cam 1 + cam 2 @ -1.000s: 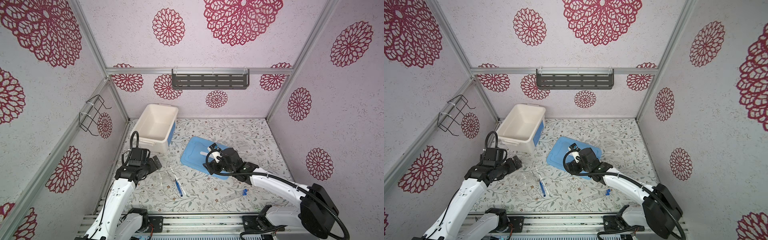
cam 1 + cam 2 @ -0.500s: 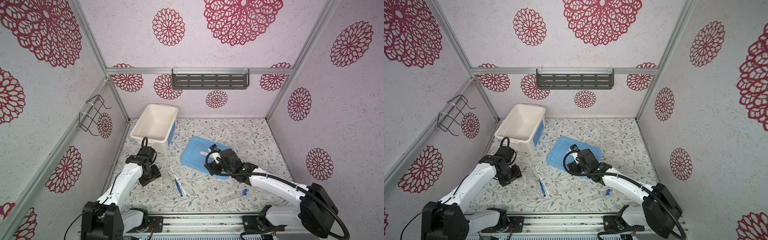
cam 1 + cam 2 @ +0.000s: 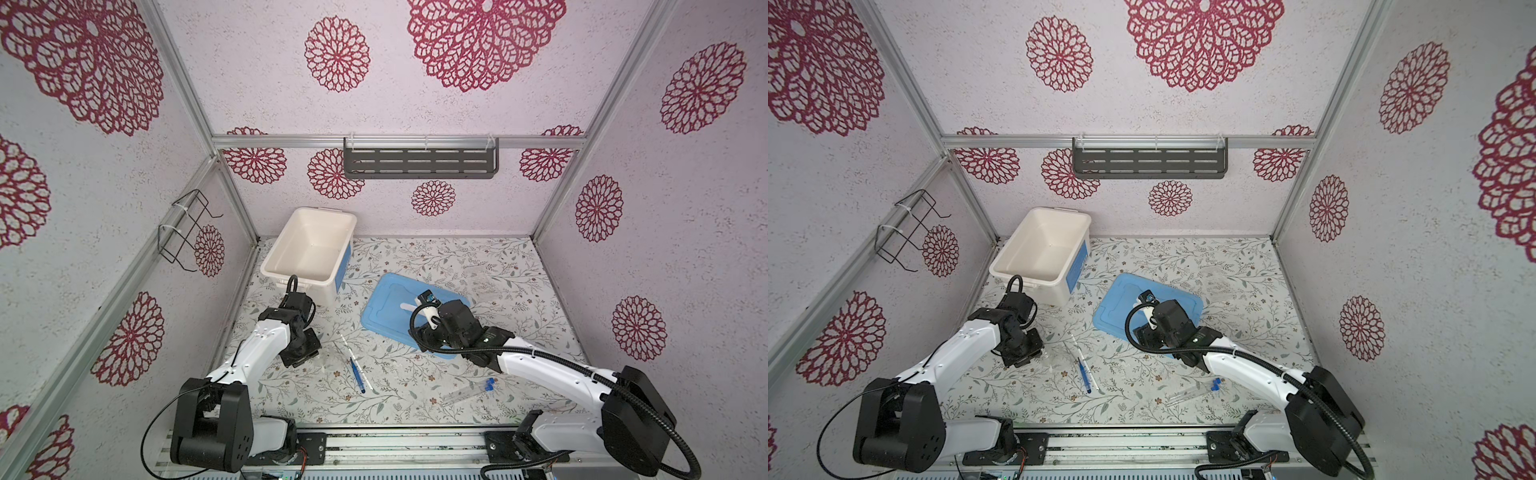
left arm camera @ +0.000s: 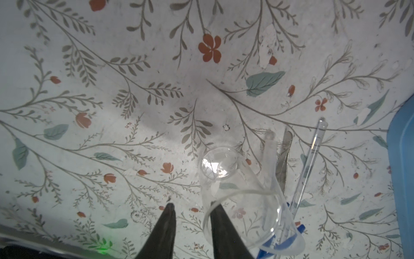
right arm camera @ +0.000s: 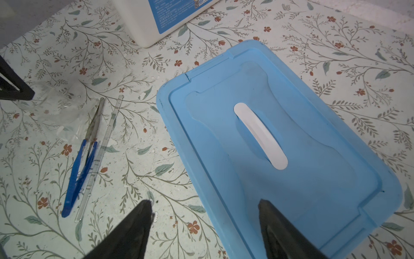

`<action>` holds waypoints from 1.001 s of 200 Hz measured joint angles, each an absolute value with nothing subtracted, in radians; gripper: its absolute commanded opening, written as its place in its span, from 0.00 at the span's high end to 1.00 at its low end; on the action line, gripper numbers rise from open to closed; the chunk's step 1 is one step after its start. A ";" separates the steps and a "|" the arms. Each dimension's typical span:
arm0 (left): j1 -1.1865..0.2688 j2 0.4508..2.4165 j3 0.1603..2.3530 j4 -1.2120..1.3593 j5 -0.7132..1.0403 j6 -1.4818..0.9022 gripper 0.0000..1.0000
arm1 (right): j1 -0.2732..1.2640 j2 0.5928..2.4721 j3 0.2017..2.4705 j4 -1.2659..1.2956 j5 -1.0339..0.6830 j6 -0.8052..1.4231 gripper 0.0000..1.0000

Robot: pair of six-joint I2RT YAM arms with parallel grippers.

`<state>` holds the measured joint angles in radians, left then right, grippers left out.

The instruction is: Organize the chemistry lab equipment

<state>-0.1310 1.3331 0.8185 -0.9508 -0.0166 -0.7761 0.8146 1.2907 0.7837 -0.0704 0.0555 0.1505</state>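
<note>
1. The left gripper (image 4: 191, 205) holds its fingers (image 4: 165, 226) a narrow gap apart. The rim wall of the small transparent vessel (image 4: 237, 192) stands in that gap against one finger, with bare table (image 3: 415, 374) showing before the other, so no clamp is visible.
2. The vessel stands upright, mouth toward the fingers and base away, the slim dark-blue tool (image 5: 77, 179) beside it.
3. The right gripper (image 5: 204, 201) has its fingers (image 5: 134, 226) wide apart on nothing, straddling the long edge of the blue lid (image 5: 291, 179).
4. In both top views the tool and the thin white marked stick (image 3: 356, 362) lie side by side left of centre. They run steeply from upper left to lower right, with the tool's blue end at the lower right.
5. The two clear blue-capped tubes (image 3: 467, 391) lie lower right of centre on a shallow slant, caps at the upper-right end.
6. Bare table separates tool and tubes; the white bin (image 3: 305, 212) stands close behind the left gripper.
7. A second ago the left gripper hung higher; now it is down at the vessel. The right one has barely shifted.
</note>
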 measured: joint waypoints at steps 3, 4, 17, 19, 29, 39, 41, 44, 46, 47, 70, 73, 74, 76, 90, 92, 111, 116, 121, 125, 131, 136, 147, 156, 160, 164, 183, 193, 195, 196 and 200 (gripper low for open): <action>-0.130 1.333 0.815 -0.948 -0.016 -0.777 0.69 | 0.815 1.292 0.786 -0.069 0.056 0.151 0.22; -0.130 1.333 0.813 -0.947 -0.016 -0.778 0.69 | 0.816 1.293 0.786 -0.069 0.056 0.151 0.22; -0.125 1.333 0.799 -0.932 -0.014 -0.781 0.70 | 0.820 1.306 0.798 -0.067 0.054 0.151 0.23; -0.125 1.333 0.797 -0.930 -0.014 -0.783 0.71 | 0.821 1.310 0.801 -0.067 0.052 0.151 0.23; -0.123 1.333 0.786 -0.918 -0.012 -0.787 0.76 | 0.824 1.324 0.815 -0.066 0.051 0.151 0.23; -0.121 1.333 0.775 -0.909 -0.009 -0.795 0.84 | 0.829 1.342 0.833 -0.066 0.048 0.152 0.23; -0.121 1.333 0.773 -0.907 -0.009 -0.794 0.86 | 0.830 1.346 0.837 -0.066 0.048 0.152 0.23; -0.121 1.333 0.771 -0.905 -0.010 -0.800 0.87 | 0.831 1.352 0.843 -0.065 0.048 0.152 0.23; -0.120 1.333 0.770 -0.904 -0.008 -0.801 0.88 | 0.832 1.355 0.847 -0.065 0.048 0.152 0.23; -0.120 1.333 0.769 -0.904 -0.009 -0.801 0.88 | 0.833 1.356 0.849 -0.065 0.048 0.152 0.23; -0.113 1.327 0.770 -0.902 -0.009 -0.807 0.96 | 0.844 1.391 0.895 -0.064 0.040 0.161 0.23; -0.113 1.323 0.770 -0.901 -0.009 -0.807 0.96 | 0.844 1.396 0.901 -0.064 0.039 0.163 0.23; -0.113 1.323 0.770 -0.901 -0.010 -0.807 0.96 | 0.845 1.397 0.903 -0.064 0.039 0.164 0.23; -0.112 1.322 0.770 -0.902 -0.010 -0.810 0.97 | 0.845 1.401 0.908 -0.062 0.038 0.167 0.23; -0.107 1.305 0.770 -0.906 -0.013 -0.813 0.99 | 0.848 1.428 0.942 -0.057 0.030 0.189 0.24; -0.106 1.301 0.770 -0.907 -0.013 -0.814 0.99 | 0.848 1.434 0.950 -0.057 0.030 0.195 0.25; -0.094 1.270 0.776 -0.925 -0.016 -0.817 1.00 | 0.850 1.495 1.028 -0.061 0.030 0.271 0.32; -0.089 1.261 0.781 -0.932 -0.015 -0.817 1.00 | 0.852 1.514 1.056 -0.068 0.030 0.300 0.32; -0.084 1.251 0.788 -0.942 -0.015 -0.818 1.00 | 0.854 1.534 1.087 -0.077 0.029 0.337 0.32; -0.080 1.242 0.796 -0.951 -0.016 -0.818 1.00 | 0.855 1.552 1.115 -0.081 0.028 0.371 0.32; -0.074 1.230 0.808 -0.965 -0.017 -0.820 1.00 | 0.857 1.576 1.156 -0.084 0.025 0.420 0.32; -0.068 1.217 0.820 -0.975 -0.019 -0.821 0.99 | 0.858 1.593 1.186 -0.085 0.022 0.457 0.33; -0.058 1.185 0.854 -1.001 -0.025 -0.823 1.00 | 0.862 1.628 1.249 -0.086 0.019 0.541 0.33; -0.052 1.158 0.884 -1.018 -0.034 -0.824 1.00 | 0.867 1.654 1.298 -0.088 0.015 0.604 0.33; -0.049 1.143 0.900 -1.026 -0.038 -0.824 1.00 | 0.869 1.666 1.317 -0.090 0.012 0.629 0.33; -0.046 1.133 0.914 -1.034 -0.041 -0.824 1.00 | 0.870 1.681 1.342 -0.092 0.011 0.656 0.32; -0.038 1.082 0.989 -1.068 -0.062 -0.822 1.00 | 0.876 1.777 1.485 -0.117 -0.003 0.760 0.31; -0.034 1.061 1.024 -1.085 -0.074 -0.817 1.00 | 0.882 1.841 1.576 -0.147 -0.004 0.801 0.31; -0.034 1.059 1.029 -1.086 -0.076 -0.817 1.00 | 0.882 1.855 1.598 -0.156 -0.004 0.809 0.32; -0.034 1.056 1.034 -1.089 -0.078 -0.816 1.00 | 0.883 1.860 1.604 -0.157 -0.003 0.811 0.31; -0.033 1.049 1.045 -1.093 -0.085 -0.815 1.00 | 0.886 1.887 1.643 -0.169 -0.003 0.825 0.32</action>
<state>-0.0330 1.0492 1.0454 -1.0927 -0.0853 -0.8146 0.8864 1.8870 1.6432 -0.1688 -0.0029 0.8253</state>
